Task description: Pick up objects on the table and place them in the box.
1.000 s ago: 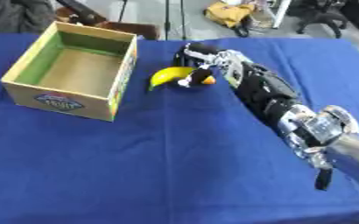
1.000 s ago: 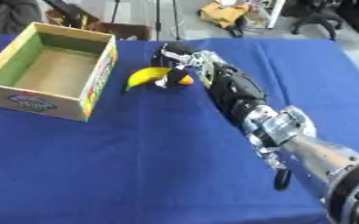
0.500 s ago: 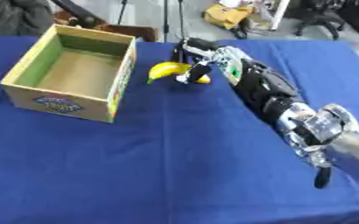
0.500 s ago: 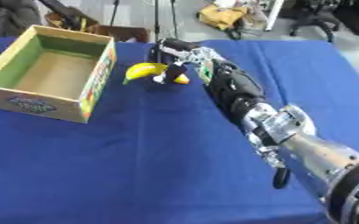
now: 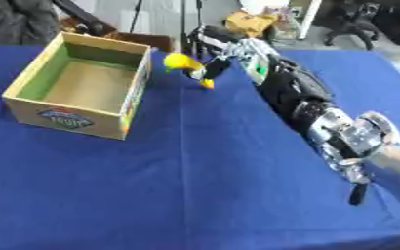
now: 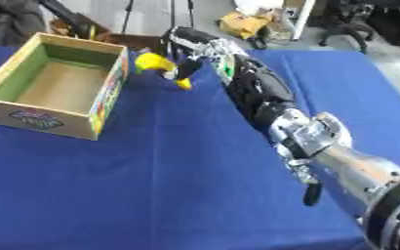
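The robot's right hand (image 5: 213,54) reaches across a blue table (image 5: 186,185), fingers curled around a yellow banana (image 5: 183,63) held above the cloth, just right of an open cardboard box (image 5: 80,90). Nothing lies between banana and box. Clutter sits on the floor beyond the table.

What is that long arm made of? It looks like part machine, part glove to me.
Only the right arm shows. Its forearm is a bulky black shell with a small green and white patch near the wrist. The elbow joint is shiny silver metal. The right hand is silver with black fingers. The upper arm is plain grey.
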### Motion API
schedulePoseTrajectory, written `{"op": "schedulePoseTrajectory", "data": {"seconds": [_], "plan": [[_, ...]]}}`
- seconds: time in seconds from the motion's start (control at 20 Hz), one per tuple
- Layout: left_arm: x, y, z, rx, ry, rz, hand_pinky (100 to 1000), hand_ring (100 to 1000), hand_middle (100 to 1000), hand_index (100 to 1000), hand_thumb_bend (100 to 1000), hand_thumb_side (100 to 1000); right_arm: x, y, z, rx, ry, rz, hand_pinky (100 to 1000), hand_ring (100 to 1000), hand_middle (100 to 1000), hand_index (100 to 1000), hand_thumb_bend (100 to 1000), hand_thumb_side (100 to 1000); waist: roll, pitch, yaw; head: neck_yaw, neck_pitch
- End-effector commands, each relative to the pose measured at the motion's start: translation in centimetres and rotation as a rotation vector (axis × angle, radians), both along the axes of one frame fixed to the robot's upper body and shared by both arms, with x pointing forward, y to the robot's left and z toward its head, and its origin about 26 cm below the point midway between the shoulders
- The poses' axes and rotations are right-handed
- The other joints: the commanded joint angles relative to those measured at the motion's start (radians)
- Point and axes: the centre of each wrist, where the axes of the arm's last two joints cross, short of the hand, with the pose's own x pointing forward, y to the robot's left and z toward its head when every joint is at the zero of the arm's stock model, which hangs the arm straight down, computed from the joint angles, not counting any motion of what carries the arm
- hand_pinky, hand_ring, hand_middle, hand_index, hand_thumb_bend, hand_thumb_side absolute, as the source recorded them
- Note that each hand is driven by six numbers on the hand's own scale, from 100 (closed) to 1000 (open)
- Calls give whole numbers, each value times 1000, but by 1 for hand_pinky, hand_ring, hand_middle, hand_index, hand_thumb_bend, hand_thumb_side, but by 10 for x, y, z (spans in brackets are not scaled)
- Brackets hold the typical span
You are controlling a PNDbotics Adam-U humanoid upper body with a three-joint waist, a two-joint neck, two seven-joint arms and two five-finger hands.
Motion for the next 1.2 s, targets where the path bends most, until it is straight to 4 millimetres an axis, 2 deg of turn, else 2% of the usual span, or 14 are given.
{"op": "schedulePoseTrajectory", "data": {"seconds": [0.05,0.35,0.5,0.7,0.9,1.1,1.15,1.2], "plan": [[-1,1,7,7,-29,-5,589,548,506,590,416,870,1,2,36,-11,-86,30,186,486,573,623,238,234,1,-25,8,-6,-13],[0,0,8,8,-33,-12,590,548,506,592,424,864,6,27,58,0,-155,114,181,477,570,627,247,220,-17,-48,37,-13,-16],[0,-1,8,8,-33,-15,590,548,506,591,428,862,8,46,69,12,-198,182,178,473,568,628,249,214,-25,-60,63,-18,-21],[0,-3,10,5,-39,-25,590,548,506,591,430,862,9,75,79,10,-233,280,177,471,567,627,247,213,-31,-57,94,-27,-31],[1,-6,12,0,-47,-36,590,547,504,589,429,864,12,89,67,-26,-171,310,188,483,572,629,240,232,-28,-39,123,-42,-39],[1,-7,14,-5,-53,-38,590,546,503,587,428,867,16,80,37,-88,-69,265,211,501,592,648,237,279,-24,-15,145,-50,-53],[1,-6,14,-6,-52,-36,589,545,502,586,428,870,17,77,30,-104,-49,252,232,546,660,721,294,348,-24,-11,146,-51,-54],[1,-6,13,-7,-50,-33,589,545,502,586,428,871,17,74,21,-133,-24,234,287,629,734,777,337,381,-24,-5,146,-52,-55]]}}
